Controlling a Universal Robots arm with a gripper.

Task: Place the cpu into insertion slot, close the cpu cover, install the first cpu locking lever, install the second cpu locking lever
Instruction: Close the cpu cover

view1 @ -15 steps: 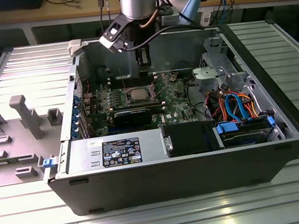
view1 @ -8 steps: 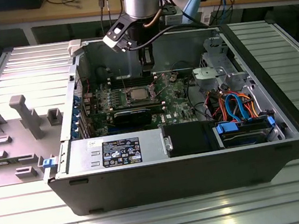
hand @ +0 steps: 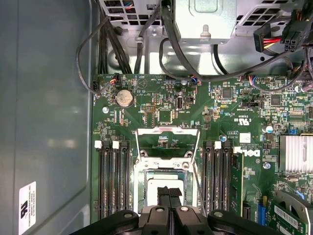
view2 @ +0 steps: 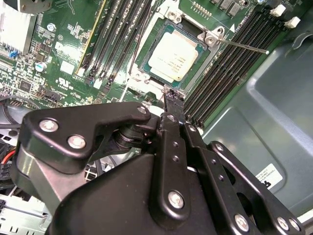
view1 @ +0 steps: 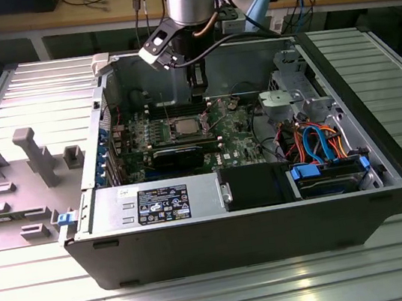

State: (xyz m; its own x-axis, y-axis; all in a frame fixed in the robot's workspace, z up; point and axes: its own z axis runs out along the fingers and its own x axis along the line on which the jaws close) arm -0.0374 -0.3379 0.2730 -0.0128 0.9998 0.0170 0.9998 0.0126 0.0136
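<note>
The chip [view2: 173, 55] lies flat in the socket [view2: 211, 37], silver top up, its edges square with the socket's metal rim. In the first wrist view the same chip [hand: 152, 192] shows in the socket [hand: 139, 190] with the gripper's tips in front of its middle. The gripper [view2: 172, 95] hangs over the socket's edge, just beside the chip. Its two black fingers [hand: 164, 196] are pressed together with only a thin seam between them, and they hold nothing. I cannot tell whether the tips touch the socket's rim or stop just above it. In the exterior view the gripper [view1: 199, 99] stands upright inside the open computer case [view1: 238, 243], near the socket [view1: 186, 128] and on its side toward the case's back wall. The cover [hand: 166, 131] is not down on the socket: the thin silver frame is swung back from one side of it, and green circuit board [hand: 230, 122] shows through its square window. Past the cover, farther from the socket, sits a round coin battery [hand: 124, 98]. A thin metal lever [view2: 244, 47] runs out from one corner of the socket and across the long black memory slots [view2: 230, 54] beside it. More memory slots [hand: 112, 181] flank the socket on the opposite side.
</note>
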